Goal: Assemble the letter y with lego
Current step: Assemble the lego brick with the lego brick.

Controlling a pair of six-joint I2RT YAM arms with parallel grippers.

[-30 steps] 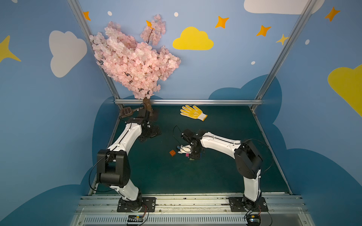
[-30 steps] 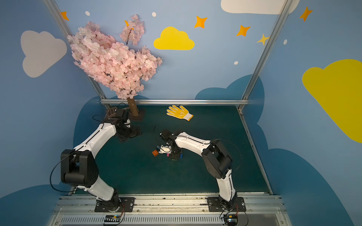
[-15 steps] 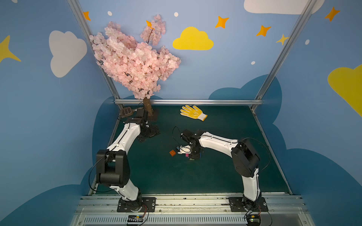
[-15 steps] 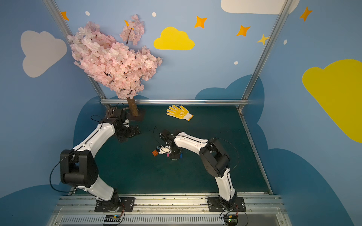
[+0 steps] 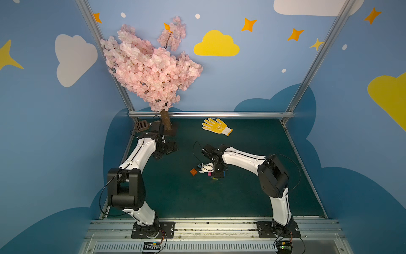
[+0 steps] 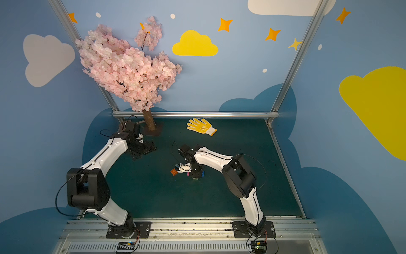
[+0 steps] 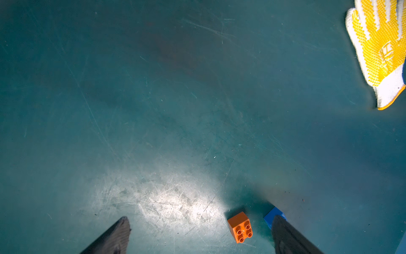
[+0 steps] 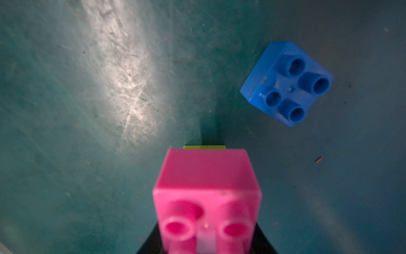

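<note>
Here's my setup: a big dark green desk (image 5: 252,198), scuffed all over, with a pink blossom tree (image 5: 149,66) in the far corner just behind my left fingers (image 5: 165,151). Those are spread wide with nothing in them, well apart from all the lego. My right fingers (image 5: 216,173) are out mid-desk, pointing down and clamped on the pink brick (image 8: 206,176). A yellow glove (image 5: 216,127) lies flat well beyond the right fingers, near the back rail.

Now the bricks. The pink brick is a squarish chunk with hollow round studs facing my wrist camera, and it's blurry because it's so close. A thin strip of lime green brick (image 8: 204,147) peeks out right past its far edge. I can't tell if the two are snapped together. The blue brick (image 8: 286,83) is squarish too, four studs up, loose on the desk just beside the right fingers and turned at an angle. The orange brick (image 5: 193,171) has the same four-stud shape. It sits loose just off the other side of the right fingers, the side toward my left arm.
</note>
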